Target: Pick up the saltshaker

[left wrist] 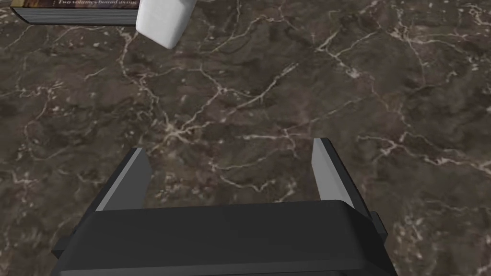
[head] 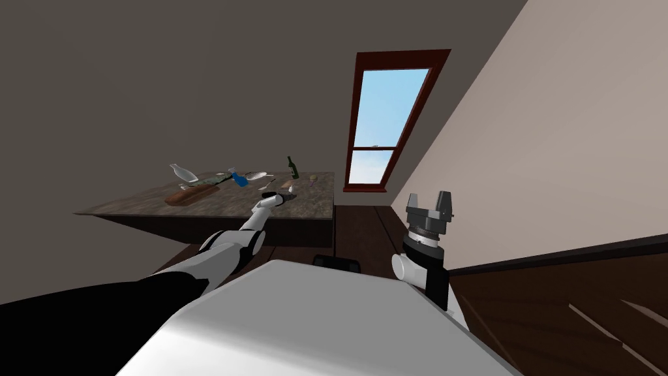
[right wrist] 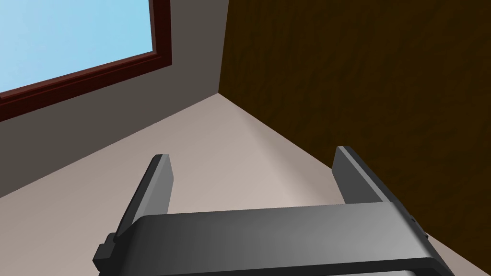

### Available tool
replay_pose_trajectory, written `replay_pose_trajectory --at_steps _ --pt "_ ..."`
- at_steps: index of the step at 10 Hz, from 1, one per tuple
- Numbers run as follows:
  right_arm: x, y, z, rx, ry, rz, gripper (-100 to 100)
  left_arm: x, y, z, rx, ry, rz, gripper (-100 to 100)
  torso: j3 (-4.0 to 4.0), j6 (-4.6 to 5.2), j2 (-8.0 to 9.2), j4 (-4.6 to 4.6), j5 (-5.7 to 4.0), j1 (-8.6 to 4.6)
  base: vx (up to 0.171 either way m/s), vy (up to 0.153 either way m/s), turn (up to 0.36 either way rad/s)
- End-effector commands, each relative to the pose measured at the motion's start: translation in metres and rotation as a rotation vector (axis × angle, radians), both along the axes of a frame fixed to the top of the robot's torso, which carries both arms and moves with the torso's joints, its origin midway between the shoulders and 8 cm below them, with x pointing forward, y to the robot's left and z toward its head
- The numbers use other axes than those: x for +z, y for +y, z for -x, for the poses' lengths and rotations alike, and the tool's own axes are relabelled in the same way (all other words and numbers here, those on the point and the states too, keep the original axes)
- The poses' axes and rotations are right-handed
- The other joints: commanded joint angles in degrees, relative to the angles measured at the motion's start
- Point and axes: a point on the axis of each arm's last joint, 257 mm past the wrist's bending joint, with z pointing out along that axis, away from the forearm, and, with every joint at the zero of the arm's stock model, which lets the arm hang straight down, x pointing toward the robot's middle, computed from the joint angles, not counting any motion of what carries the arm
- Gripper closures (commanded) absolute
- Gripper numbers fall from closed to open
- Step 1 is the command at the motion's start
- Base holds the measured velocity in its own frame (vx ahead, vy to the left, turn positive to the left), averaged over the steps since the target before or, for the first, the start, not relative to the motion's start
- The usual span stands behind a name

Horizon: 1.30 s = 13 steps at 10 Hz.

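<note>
- Since the left tool hangs over the dark marble worktop with its two fingers spread and nothing between them, no closing is called for yet.
- Ahead of the fingertips and off to one side, the saltshaker is judged to be the white blocky object resting on the worktop.
- It lies close to a dark book; whether the two touch cannot be told.
- The tool should be carried forward and across until the saltshaker is centred between the fingers, which are best held wide until then.
- The grip is best taken across the sides facing away from the book, so that the book is not nudged.
- The right tool is held raised near the wall, fingers likewise apart, and is not needed.
</note>
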Motion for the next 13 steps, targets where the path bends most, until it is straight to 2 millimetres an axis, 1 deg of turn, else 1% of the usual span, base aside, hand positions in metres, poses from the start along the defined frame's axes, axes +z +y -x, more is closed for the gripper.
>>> replay_pose_trajectory --at_steps 1,2,3,4,5,7,8,11,13 --pt "0.0 0.0 0.0 0.0 0.0 0.0 0 -0.001 -0.003 -0.006 -0.01 0.019 -0.013 -100 0.0 0.0 0.0 0.0 0.0 0.0 0.012 0.096 0.025" --pt "0.0 0.0 0.0 0.0 0.0 0.0 0 0.003 -0.008 -0.014 -0.025 0.023 -0.029 -100 0.02 0.0 0.02 0.01 0.0 0.03 0.032 0.143 0.018" --pt "0.0 0.0 0.0 0.0 0.0 0.0 0 -0.004 -0.006 -0.01 -0.017 0.038 -0.024 -100 -0.01 0.0 -0.03 0.01 0.02 0.17 0.044 0.118 -0.004" --pt "0.0 0.0 0.0 0.0 0.0 0.0 0 0.001 -0.011 -0.018 -0.031 0.042 -0.039 -100 -0.03 0.0 -0.06 -0.01 0.03 0.12 0.042 0.112 0.019" --pt "0.0 0.0 0.0 0.0 0.0 0.0 0 -0.004 -0.01 -0.015 -0.027 0.053 -0.036 -100 -0.04 0.0 -0.08 -0.01 0.01 0.1 0.018 0.074 -0.002" --pt "0.0 0.0 0.0 0.0 0.0 0.0 0 -0.003 -0.016 -0.024 -0.046 0.075 -0.06 -100 0.01 0.01 0.02 0.01 -0.02 -0.07 0.03 0.083 0.007" --pt "0.0 0.0 0.0 0.0 0.0 0.0 0 -0.003 -0.016 -0.023 -0.045 0.076 -0.06 -100 -0.03 0.01 -0.06 0.0 -0.01 0.0 0.037 0.078 -0.007" --pt "0.0 0.0 0.0 0.0 0.0 0.0 0 0.003 -0.025 -0.035 -0.07 0.095 -0.091 -100 -0.05 0.01 -0.1 -0.02 -0.01 -0.01 0.05 0.088 -0.012" --pt "0.0 0.0 0.0 0.0 0.0 0.0 0 0.012 -0.033 -0.045 -0.088 0.091 -0.108 -100 -0.12 0.01 -0.23 -0.04 0.0 0.0 0.12 0.088 -0.045"
